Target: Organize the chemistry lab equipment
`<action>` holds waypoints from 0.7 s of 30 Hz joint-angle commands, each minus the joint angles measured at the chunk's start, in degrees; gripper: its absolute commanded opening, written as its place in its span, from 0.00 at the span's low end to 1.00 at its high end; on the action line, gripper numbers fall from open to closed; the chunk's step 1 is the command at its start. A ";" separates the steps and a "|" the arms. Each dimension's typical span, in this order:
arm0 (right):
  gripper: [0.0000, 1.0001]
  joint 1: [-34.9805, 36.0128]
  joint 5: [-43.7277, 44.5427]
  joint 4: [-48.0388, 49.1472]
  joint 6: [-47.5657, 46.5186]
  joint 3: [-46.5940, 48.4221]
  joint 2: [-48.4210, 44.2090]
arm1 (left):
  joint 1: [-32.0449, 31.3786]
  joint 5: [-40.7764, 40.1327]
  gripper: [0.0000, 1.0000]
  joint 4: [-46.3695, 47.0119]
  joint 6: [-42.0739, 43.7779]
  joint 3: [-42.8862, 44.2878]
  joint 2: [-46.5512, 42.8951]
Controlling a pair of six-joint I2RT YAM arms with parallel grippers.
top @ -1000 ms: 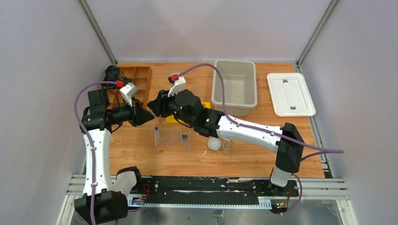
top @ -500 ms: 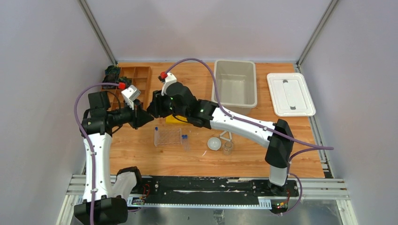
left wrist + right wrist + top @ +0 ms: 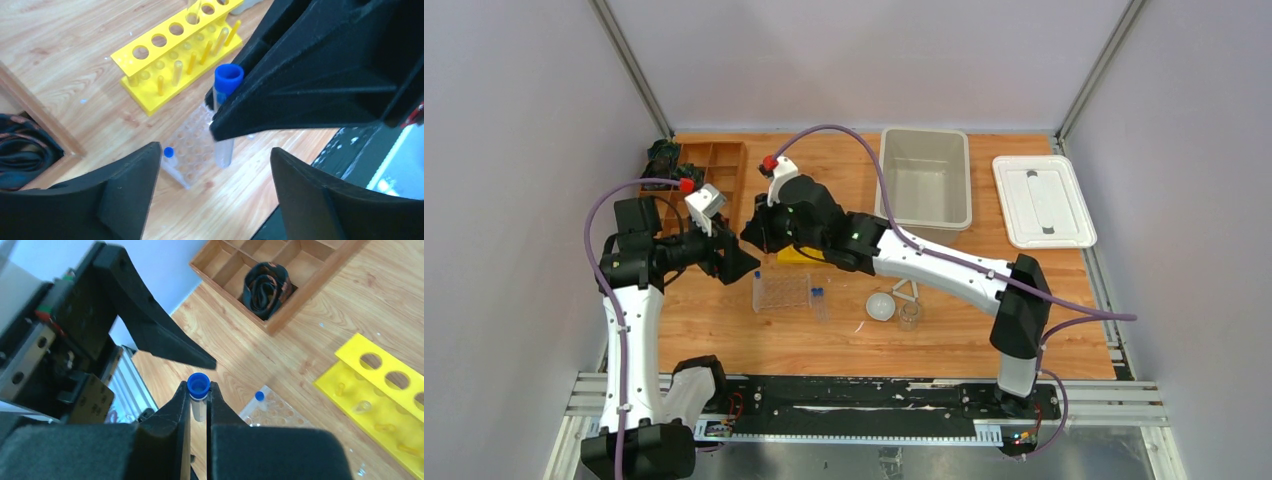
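Tube point(image 3: 198, 399), slim clear plastic with round blue cap, sits pinched between black right fingers point(image 3: 176, 415); left fingers point(image 3: 125, 195) spread wide.

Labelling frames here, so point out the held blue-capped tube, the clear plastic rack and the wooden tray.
blue-capped tube point(image 3: 198, 385): right wrist view, its blue cap.
clear plastic rack point(image 3: 192, 152): left wrist view, its well grid.
wooden tray point(image 3: 315, 292): right wrist view, its outer wall.

Overhead; two wrist close-ups over rack point(image 3: 781, 292)
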 commanded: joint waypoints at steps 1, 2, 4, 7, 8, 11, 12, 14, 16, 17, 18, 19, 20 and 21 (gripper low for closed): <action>0.00 -0.81 4.92 0.48 -4.55 -5.40 -4.41 | -0.14 -4.90 0.96 0.23 -0.66 1.38 0.99; 0.00 -0.86 5.75 1.50 -5.49 -7.68 -5.65 | -0.10 -6.53 0.99 0.27 -0.97 2.00 1.31; 0.00 -0.80 6.91 4.51 -7.75 -12.99 -8.03 | -0.12 -10.23 1.00 0.27 -2.16 3.21 2.57; 0.00 -0.73 7.59 10.91 -9.79 -21.67 -11.33 | 0.07 -15.51 1.00 0.38 -4.05 5.22 4.67; 0.00 -0.62 7.25 13.19 -10.56 -24.32 -12.07 | 0.20 -17.11 1.00 0.80 -5.21 5.62 5.25; 0.00 0.55 6.01 21.78 -14.05 -31.17 -12.87 | 1.19 -20.92 1.00 2.36 -8.47 6.33 7.15; 0.00 1.22 5.71 24.52 -15.45 -32.69 -12.59 | 1.34 -21.97 1.00 2.72 -9.35 6.44 7.85; 0.00 2.46 4.89 29.54 -18.09 -34.67 -11.32 | 1.50 -24.00 1.00 3.11 -10.55 6.69 9.11; 0.00 3.50 3.72 32.93 -19.89 -34.97 -9.10 | 1.65 -25.60 1.00 3.17 -11.16 6.80 10.11; 0.00 3.86 3.33 34.02 -20.32 -34.68 -7.87 | 1.80 -26.15 1.00 3.17 -11.16 6.76 10.48; 0.00 4.15 2.97 35.07 -20.40 -34.33 -6.45 | 1.82 -26.68 1.00 3.24 -11.08 6.76 10.72; 0.00 4.30 2.67 36.63 -20.52 -34.11 -5.04 | 1.85 -27.16 1.00 3.26 -10.92 6.65 10.85; 0.00 4.54 2.33 38.15 -20.49 -33.85 -3.70 | 1.88 -27.59 1.00 3.26 -10.87 6.54 10.93; 0.00 4.69 2.01 39.50 -20.53 -33.51 -2.32 | 1.91 -27.83 1.00 3.26 -10.86 6.39 11.08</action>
